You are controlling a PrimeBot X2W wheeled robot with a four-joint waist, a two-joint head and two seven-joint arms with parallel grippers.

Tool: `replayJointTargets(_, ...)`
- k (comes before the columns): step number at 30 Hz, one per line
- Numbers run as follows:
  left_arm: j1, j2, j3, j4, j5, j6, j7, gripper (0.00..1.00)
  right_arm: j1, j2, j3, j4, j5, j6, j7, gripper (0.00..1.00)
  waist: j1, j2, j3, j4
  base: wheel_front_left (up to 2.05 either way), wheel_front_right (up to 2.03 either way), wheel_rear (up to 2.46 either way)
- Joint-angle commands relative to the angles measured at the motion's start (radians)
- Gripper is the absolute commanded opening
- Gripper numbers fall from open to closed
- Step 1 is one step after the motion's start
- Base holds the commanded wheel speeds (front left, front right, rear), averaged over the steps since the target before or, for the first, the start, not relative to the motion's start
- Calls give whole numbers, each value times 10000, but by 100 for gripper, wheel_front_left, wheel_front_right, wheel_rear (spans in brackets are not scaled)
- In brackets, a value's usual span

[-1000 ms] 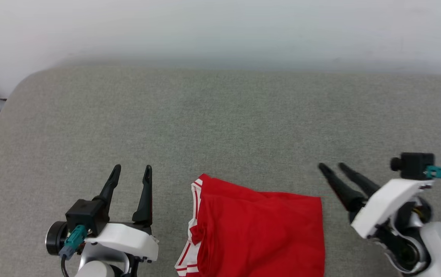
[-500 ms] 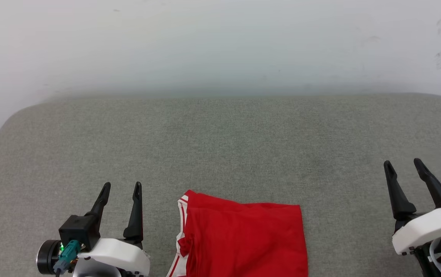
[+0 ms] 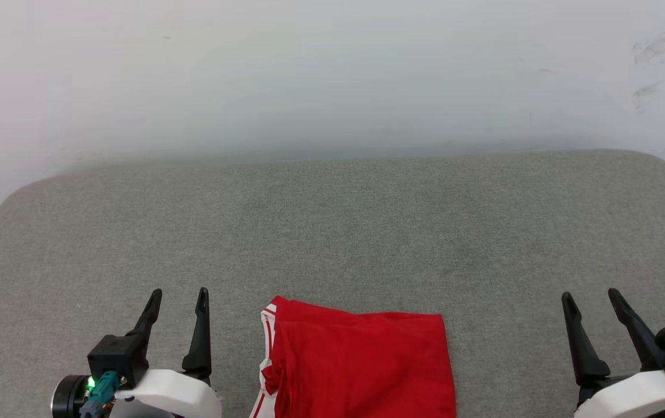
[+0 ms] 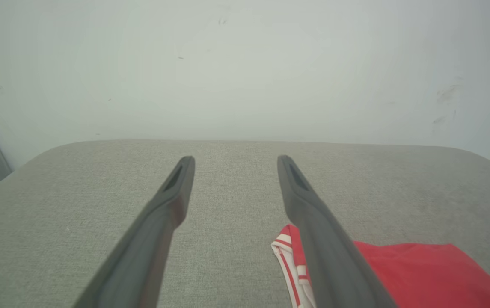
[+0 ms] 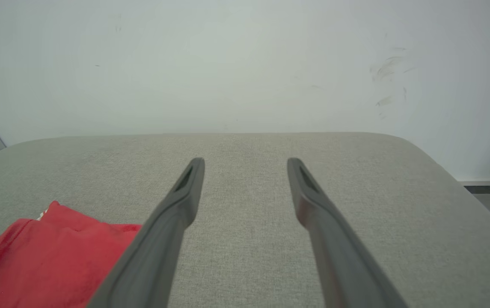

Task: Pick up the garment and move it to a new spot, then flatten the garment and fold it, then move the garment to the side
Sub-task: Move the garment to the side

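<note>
Compared with a second ago, the head camera looks higher, so more of the wall (image 3: 332, 75) shows and everything sits lower in that view. Apart from that shift, the right pincer (image 3: 590, 294) no longer slants its fingers up and to the left close to the garment (image 3: 361, 366). It now points straight up the view at the lower right, well apart from the cloth. Its two dark fingers are spread wide with nothing between them. The left pincer (image 3: 180, 292) at the lower left is spread the same way and also holds nothing, standing just beside the garment's left edge without touching it. The garment lies folded into a rough red rectangle on the grey, cloth-covered counter (image 3: 332, 232), at the near side between the two pincers and closer to the left one. Its lower part is cut off by the bottom of the head view. White-and-red striped trim shows along its left edge, and the left wrist view catches that trim beside the right-hand finger. Faint scuff marks (image 3: 649, 52) show on the wall at the upper right.
</note>
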Motion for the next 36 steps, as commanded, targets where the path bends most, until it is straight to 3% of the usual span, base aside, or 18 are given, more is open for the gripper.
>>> replayJointTargets(1,141,50,16,28,-36,20,-19,100,118,58,-6,-57,-15,-4,86,100,1,0,10,-10,0,0,0)
replayJointTargets(11,48,103,12,36,-55,67,-14,100,-35,30,-172,-75,204,-4,492,100,1,0,129,35,0,0,0)
replayJointTargets(15,-48,115,13,-34,-45,81,-14,100,-229,-359,-500,278,445,-4,882,100,1,0,262,94,0,0,0)
replayJointTargets(21,-455,88,-48,-194,65,13,-43,100,-501,-1198,-533,1326,1917,-4,2406,100,1,0,856,435,0,0,0)
replayJointTargets(29,-1137,-274,-148,-207,303,-161,-118,100,-1069,-1871,726,2093,4162,-4,4960,100,1,0,1839,1112,0,0,0)
replayJointTargets(36,-1488,-525,-77,-28,413,-350,-159,100,-1637,-1766,2039,2395,5875,-4,5802,100,1,0,2327,1551,0,0,0)
